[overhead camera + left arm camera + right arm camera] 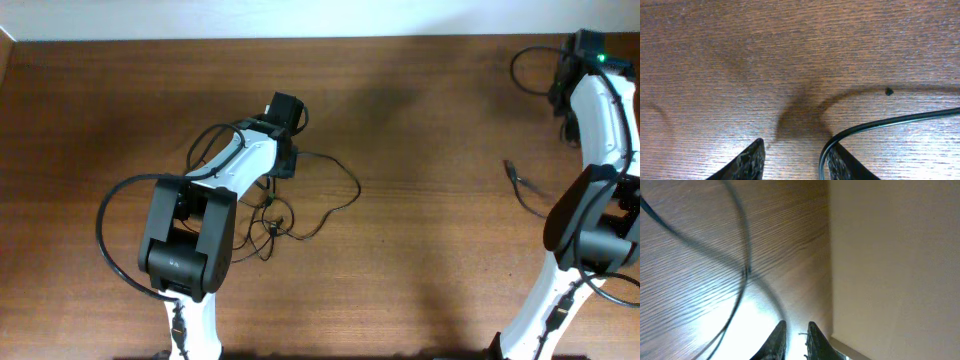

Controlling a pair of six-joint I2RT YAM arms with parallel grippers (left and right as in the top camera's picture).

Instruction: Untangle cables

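A tangle of thin black cables (275,218) lies on the wooden table beside my left arm, with one loop (345,190) reaching right. My left gripper (284,165) hangs over the tangle's far end. In the left wrist view it (796,145) is open, and one cable (880,123) curves in from the right and runs down the inner face of the right finger. Another cable with a plug (520,182) lies separately at the right. My right gripper (565,90) is at the far right corner; its jaws (797,324) stand slightly apart with nothing between. A blurred cable (742,270) hangs left of them.
The table's far edge meets a pale wall (890,255) just beyond the right gripper. A thicker black loop (530,62) belongs to the right arm. A small dark speck (888,91) sits on the wood.
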